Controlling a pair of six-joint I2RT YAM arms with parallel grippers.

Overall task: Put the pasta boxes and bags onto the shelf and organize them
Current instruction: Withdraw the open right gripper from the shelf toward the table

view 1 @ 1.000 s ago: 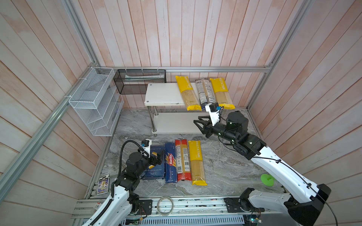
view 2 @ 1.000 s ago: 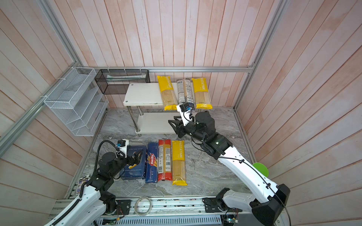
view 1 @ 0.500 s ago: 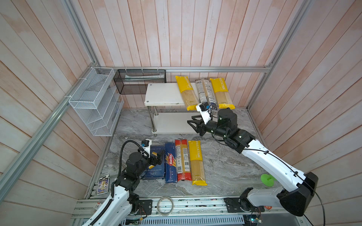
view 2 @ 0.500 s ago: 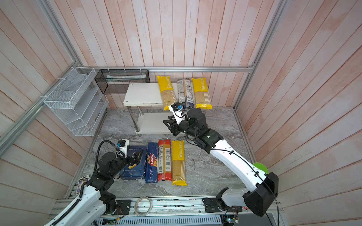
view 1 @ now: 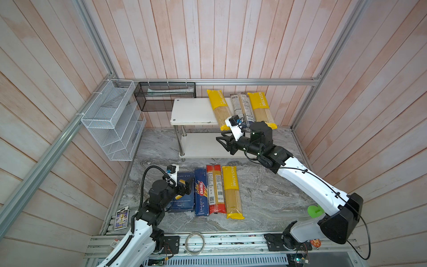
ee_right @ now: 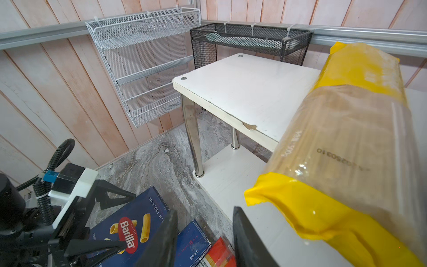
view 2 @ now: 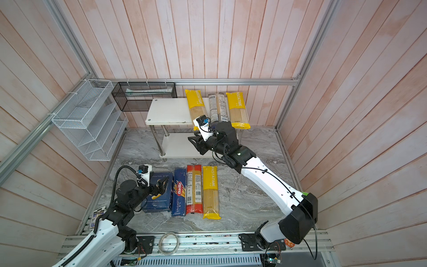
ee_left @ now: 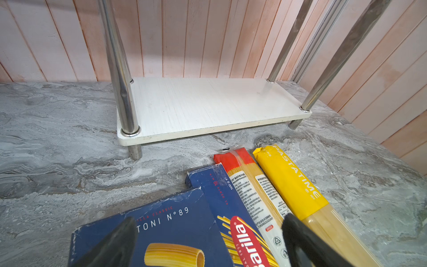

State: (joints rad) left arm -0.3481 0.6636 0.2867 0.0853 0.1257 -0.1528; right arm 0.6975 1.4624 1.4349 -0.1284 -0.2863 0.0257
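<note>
hovering open and empty over the rigatoni box [view 1: 182, 204] at the left end of the row near the front edge of the worktop [view 1: 265, 196], the left gripper [view 1: 186, 186] risks little; the right gripper [view 1: 222, 143], also open and empty, hangs beside a yellow bag [view 1: 218, 106] overhanging the front edge of the shelf [view 1: 191, 113] and could knock it off

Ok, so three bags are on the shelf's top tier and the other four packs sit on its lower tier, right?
Not quite. Three bags do lie on the shelf's top tier, but the other four packs lie side by side on the marble table in front of it. The lower tier is bare, as the left wrist view shows.
</note>
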